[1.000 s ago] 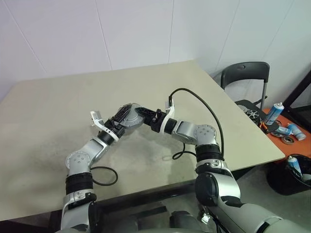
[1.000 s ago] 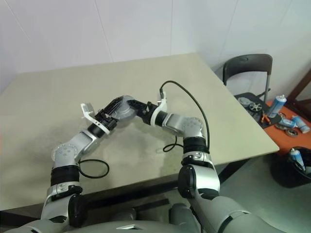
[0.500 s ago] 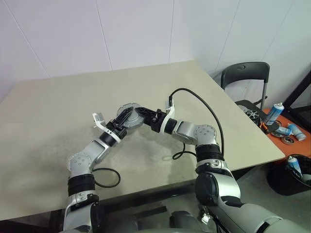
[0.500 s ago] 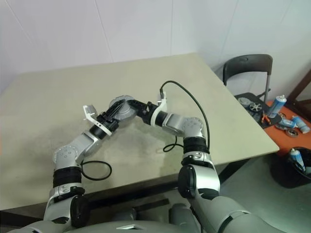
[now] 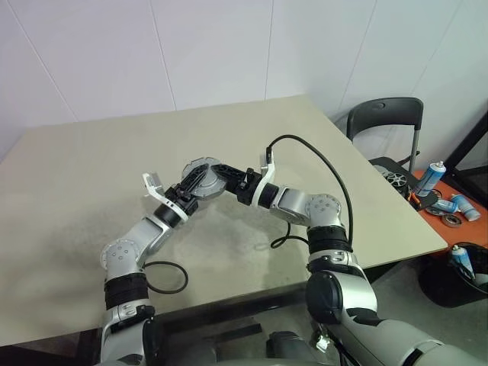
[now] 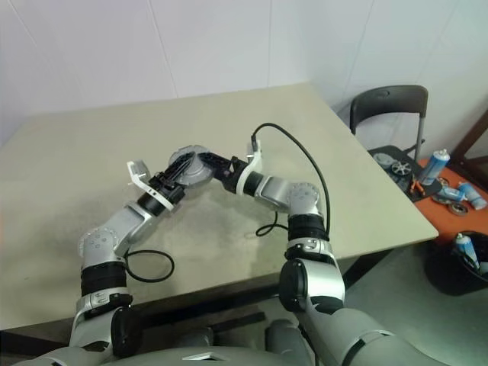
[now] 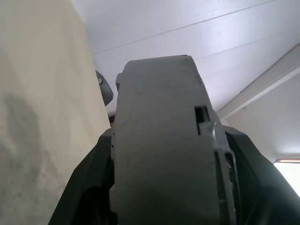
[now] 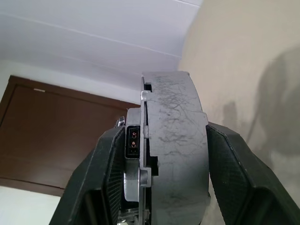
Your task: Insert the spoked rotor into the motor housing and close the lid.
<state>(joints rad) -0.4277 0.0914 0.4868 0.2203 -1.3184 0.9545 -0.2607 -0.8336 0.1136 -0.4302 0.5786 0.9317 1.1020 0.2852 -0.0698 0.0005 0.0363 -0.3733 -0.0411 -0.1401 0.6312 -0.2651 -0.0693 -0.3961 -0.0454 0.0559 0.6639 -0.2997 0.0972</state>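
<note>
In the left eye view, both arms meet above the middle of the bench [image 5: 91, 175], holding one round grey assembly [image 5: 200, 177] in the air between them. The left end effector [image 5: 191, 191] comes at it from below and the robot's left, the right end effector [image 5: 226, 175] from the robot's right, so each grips an opposite side and neither is nearer than the other. One assembly, two end effectors; a black cable trails from each arm.

The right eye view tells the same: the disc lies roughly flat, its flat faces turned up and down, well clear of the bench top.

In the left wrist view, the left end effector's dark fingers [image 7: 89, 187] flank a thick grey drum, seemingly the lid [image 7: 159, 150], clenched on its two faces. A small square notch shows on its rim.

In the right wrist view, the right end effector's fingers [image 8: 234, 178] clasp the stack edge-on: a scratched grey part against a thinner flanged part, probably the motor housing [image 8: 143, 159], with a small connector on its side. A narrow seam runs between the two, so the closing seems nearly done, not finished. The spoked rotor is hidden, presumably inside.

The coming move likely turns on pressing the halves together along the disc's own axis.
</note>
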